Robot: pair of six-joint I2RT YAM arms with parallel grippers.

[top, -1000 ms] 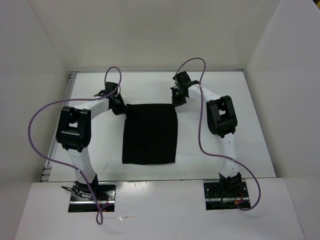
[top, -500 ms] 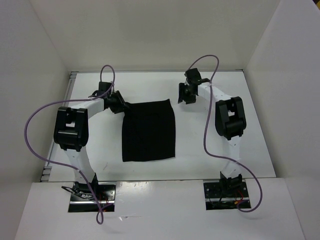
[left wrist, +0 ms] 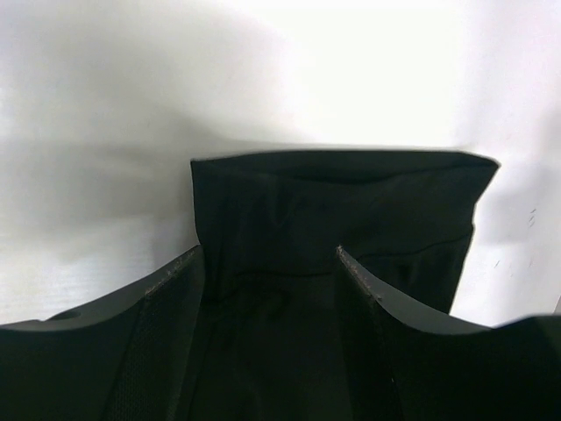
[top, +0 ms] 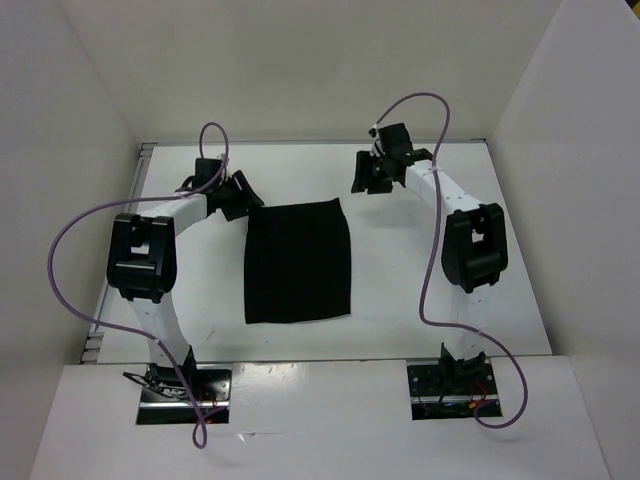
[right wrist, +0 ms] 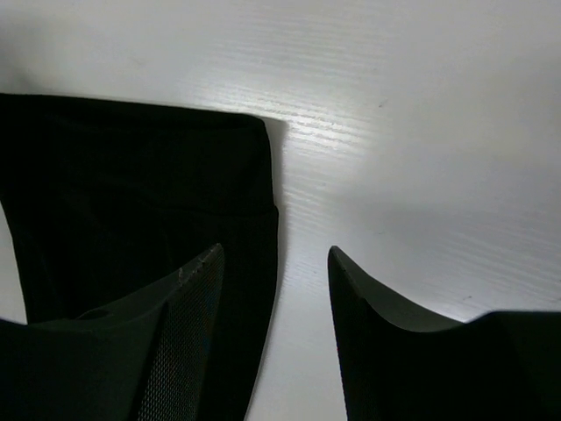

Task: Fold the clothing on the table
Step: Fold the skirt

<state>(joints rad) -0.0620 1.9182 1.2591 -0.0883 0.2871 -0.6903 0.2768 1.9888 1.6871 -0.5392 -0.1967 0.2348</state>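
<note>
I see the clothing (top: 299,262) flat on the surface (top: 430,290); left gripper (top: 244,196) wide at its 10 o'clock corner, right gripper (top: 365,178) wide at 1 o'clock.

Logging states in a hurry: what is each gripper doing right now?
Left gripper: open, fingers apart, holding nothing; the clothing lies loose beneath it.
Right gripper: open, holding nothing.

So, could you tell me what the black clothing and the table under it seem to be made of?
The clothing: soft matte black fabric; it lies in limp folded layers and gives no shine. The table: hard glossy white, perhaps laminate or painted board; glare and faint streaks show.
</note>
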